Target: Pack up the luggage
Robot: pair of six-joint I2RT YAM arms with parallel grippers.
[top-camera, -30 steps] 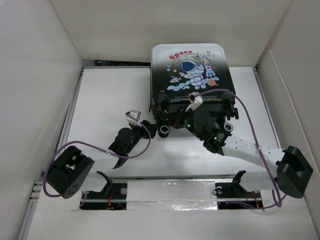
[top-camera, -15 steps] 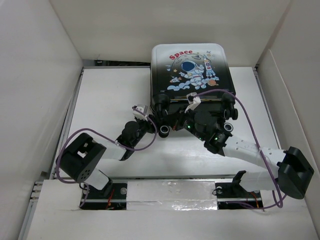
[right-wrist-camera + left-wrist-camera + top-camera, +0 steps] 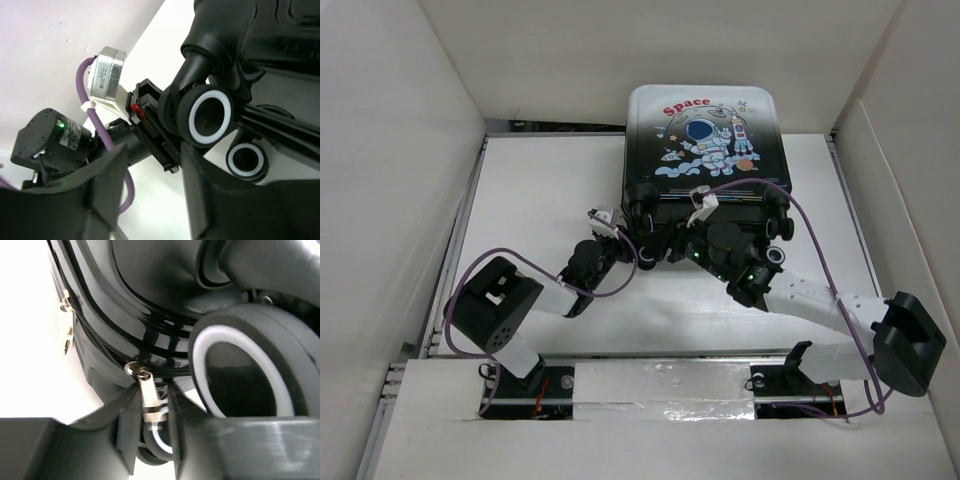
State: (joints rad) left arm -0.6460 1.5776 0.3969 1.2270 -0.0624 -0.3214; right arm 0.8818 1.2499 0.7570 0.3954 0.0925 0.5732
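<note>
At the suitcase's near left corner, the left hand (image 3: 151, 412) has its two dark fingers (image 3: 127, 432) close on either side of a small silver metal zipper pull (image 3: 149, 395). The gap is very narrow, but I cannot tell whether they actually pinch the pull. The pull hangs from its slider straight down into that gap, its long axis in line with the fingers. From the slider, the black zip track (image 3: 107, 352) runs along the shell seam, away from the black white-ringed wheel (image 3: 240, 370) just beside it. The coming move probably turns on this: a drag should follow the seam, not pull outward from the shell.

The small glossy hard-shell suitcase with the astronaut print and red "Space" lettering (image 3: 705, 120) lies closed on the white worktop (image 3: 540, 190), printed side up. Its wheels face the arms.

Near the left corner of the suitcase's wheel end, the right hand (image 3: 152, 165) has its fingers spread and grips nothing. It is farther from the pull, so the left hand is the one placed to work the zip.
</note>
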